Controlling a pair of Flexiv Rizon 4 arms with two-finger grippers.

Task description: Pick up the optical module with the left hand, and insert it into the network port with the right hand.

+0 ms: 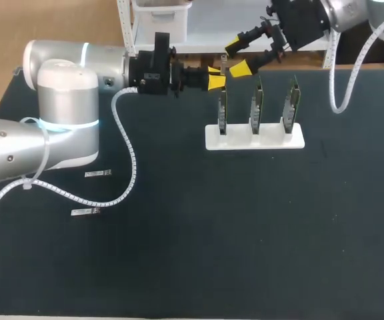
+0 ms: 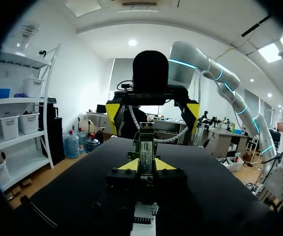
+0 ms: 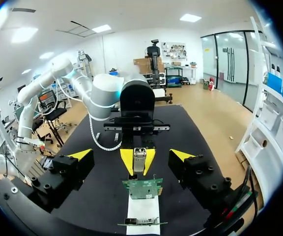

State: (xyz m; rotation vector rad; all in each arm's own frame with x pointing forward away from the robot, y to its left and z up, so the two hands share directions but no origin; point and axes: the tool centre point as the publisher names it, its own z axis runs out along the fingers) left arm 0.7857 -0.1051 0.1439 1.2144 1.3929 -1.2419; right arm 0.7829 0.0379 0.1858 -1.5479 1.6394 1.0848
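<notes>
Pickup was done, optical module [image 3: 139, 160] pinched by the left gripper [image 1: 215, 81], right gripper [image 1: 238, 57] spread nearby, insertion not yet done.

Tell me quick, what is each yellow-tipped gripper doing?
Left gripper: shut on the small silver metal optical module.
Right gripper: open, holding nothing.

Silver arms [image 1: 65, 100], cyan light rings [image 1: 69, 124], white coiled cables [image 1: 129, 155], black wrists [image 1: 153, 67], yellow-tipped jaws
</notes>
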